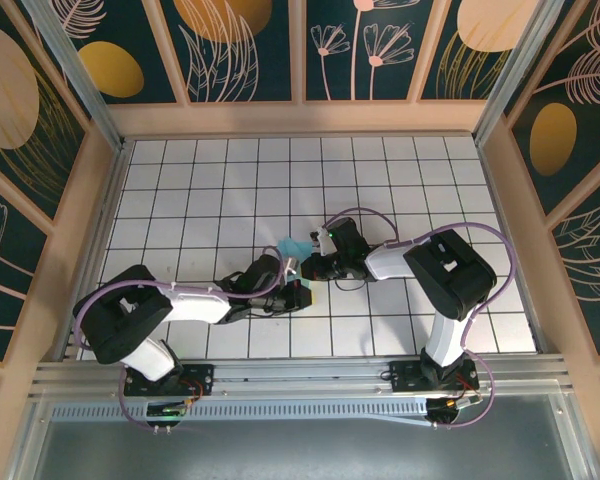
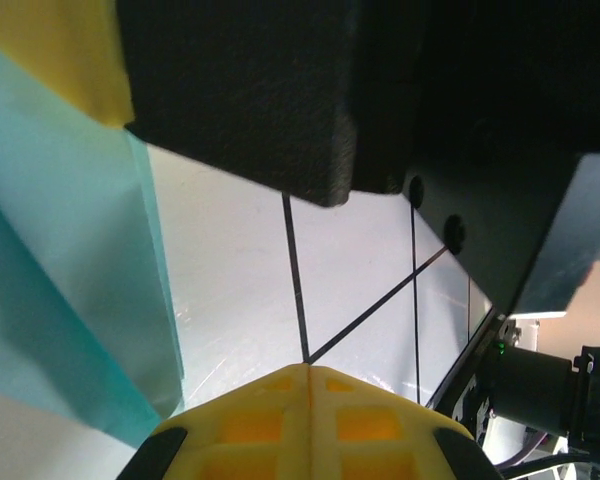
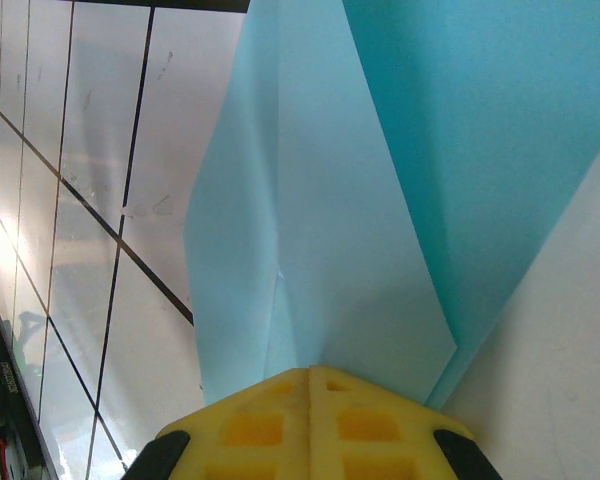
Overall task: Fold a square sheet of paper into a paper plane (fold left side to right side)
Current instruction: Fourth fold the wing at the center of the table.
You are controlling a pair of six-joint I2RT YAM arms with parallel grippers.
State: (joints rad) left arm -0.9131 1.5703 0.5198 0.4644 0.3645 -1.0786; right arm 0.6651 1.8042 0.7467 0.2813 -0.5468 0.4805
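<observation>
Two arms (image 1: 170, 300) with black and white parts, thin purple cables (image 1: 460, 232) looping along them, a tiny green light (image 1: 328, 237), and yellow finger pads (image 3: 310, 425) with little square dents.

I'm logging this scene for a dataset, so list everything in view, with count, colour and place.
paper: one, turquoise, folded, mid-table between the two hands
table: one, white tiles with black grid lines, inside the enclosure
walls: dark teal panels with gold and pink plant prints, wood frames, around the table
left hand: one, black with yellow fingers, beside the paper
right hand: one, black with yellow fingers, at the paper's edge
</observation>
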